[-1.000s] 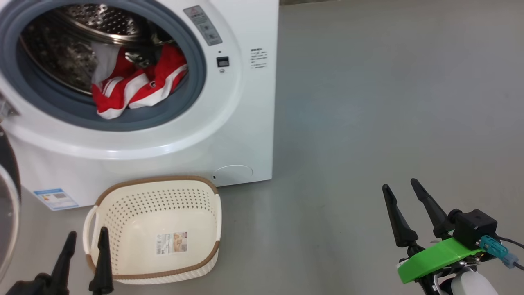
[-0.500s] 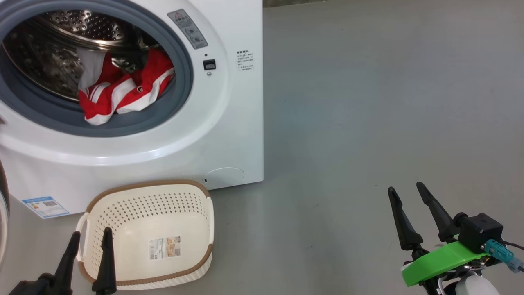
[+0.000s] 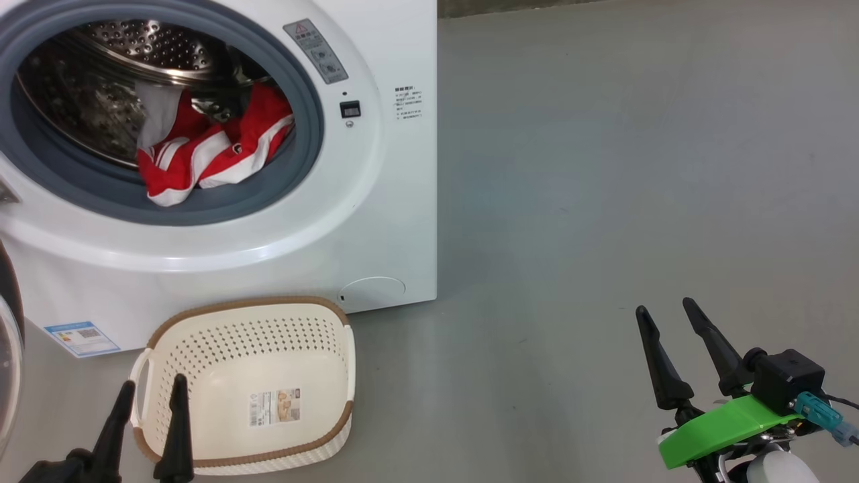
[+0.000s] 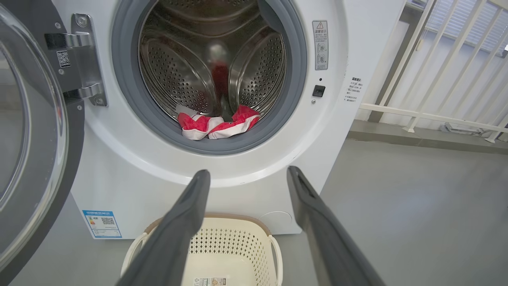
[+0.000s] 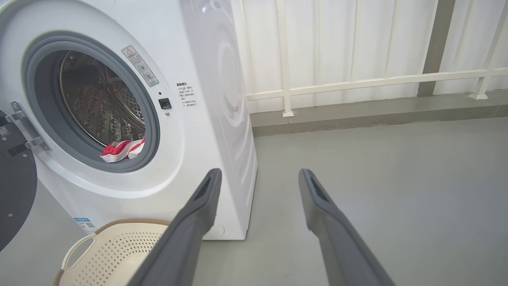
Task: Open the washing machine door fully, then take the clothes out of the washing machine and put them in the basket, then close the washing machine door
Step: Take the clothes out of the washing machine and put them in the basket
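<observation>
The white washing machine (image 3: 376, 221) stands at the upper left with its door (image 4: 35, 159) swung wide open to the left on its hinge. Red clothes (image 3: 201, 151) with white stripes lie at the front of the steel drum, partly over the grey gasket. The cream basket (image 3: 268, 335) sits on the floor right in front of the machine, holding nothing but its sticker. My left gripper (image 3: 152, 382) is open above the basket's near left rim. My right gripper (image 3: 664, 306) is open over the floor far to the right, holding nothing.
Grey floor (image 3: 604, 201) stretches to the right of the machine. A white railing (image 5: 357, 79) on a low kerb runs behind it. The open door's black rim (image 3: 8, 322) stands at the left, close beside the left arm.
The head camera has shifted, so the whole picture slid a little. Both grippers stay open in the same places. The clothes and basket have not moved.
</observation>
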Motion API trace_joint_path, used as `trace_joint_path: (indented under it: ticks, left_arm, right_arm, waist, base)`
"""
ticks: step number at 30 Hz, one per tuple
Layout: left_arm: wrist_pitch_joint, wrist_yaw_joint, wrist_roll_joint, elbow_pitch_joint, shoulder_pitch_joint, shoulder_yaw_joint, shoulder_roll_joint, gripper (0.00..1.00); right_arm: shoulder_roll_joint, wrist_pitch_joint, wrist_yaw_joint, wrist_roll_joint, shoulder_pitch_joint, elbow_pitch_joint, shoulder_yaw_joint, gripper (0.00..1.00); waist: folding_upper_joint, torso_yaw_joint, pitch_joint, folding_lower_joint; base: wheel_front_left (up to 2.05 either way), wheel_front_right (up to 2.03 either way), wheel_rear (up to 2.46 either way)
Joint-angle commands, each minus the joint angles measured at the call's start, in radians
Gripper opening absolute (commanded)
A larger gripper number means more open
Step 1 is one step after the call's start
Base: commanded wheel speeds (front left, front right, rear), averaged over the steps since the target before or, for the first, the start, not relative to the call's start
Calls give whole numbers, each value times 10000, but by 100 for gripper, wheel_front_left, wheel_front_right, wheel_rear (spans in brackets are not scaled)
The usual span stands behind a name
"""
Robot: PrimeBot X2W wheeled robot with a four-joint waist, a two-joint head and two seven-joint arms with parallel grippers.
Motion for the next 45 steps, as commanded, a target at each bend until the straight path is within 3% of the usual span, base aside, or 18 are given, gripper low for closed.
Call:
trace_joint_path:
  ticks: [1, 14, 31, 45]
  left_arm:
    - [-82, -29, -44, -225, -82, 407, 140, 100]
    - [-82, -29, -63, -351, -183, 560, 88, 100]
    - [-82, -29, -114, -291, -322, 584, 149, 100]
    - [-82, -29, -97, -255, -386, 593, 150, 100]
  right_arm:
    - [-97, -118, 16, -70, -22, -291, 248, 100]
    - [-71, -118, 16, -112, -114, -294, 291, 100]
    - [-11, -118, 16, -138, -229, -285, 339, 100]
    - [32, -118, 16, -153, -305, -257, 384, 100]
  waist:
    - [0, 17, 10, 0]
    - [0, 111, 118, 0]
    - [0, 185, 290, 0]
    - [0, 220, 376, 0]
  base:
    - [0, 0, 0]
    - [10, -16, 6]
    - [102, -124, 22]
    - [10, -10, 0]
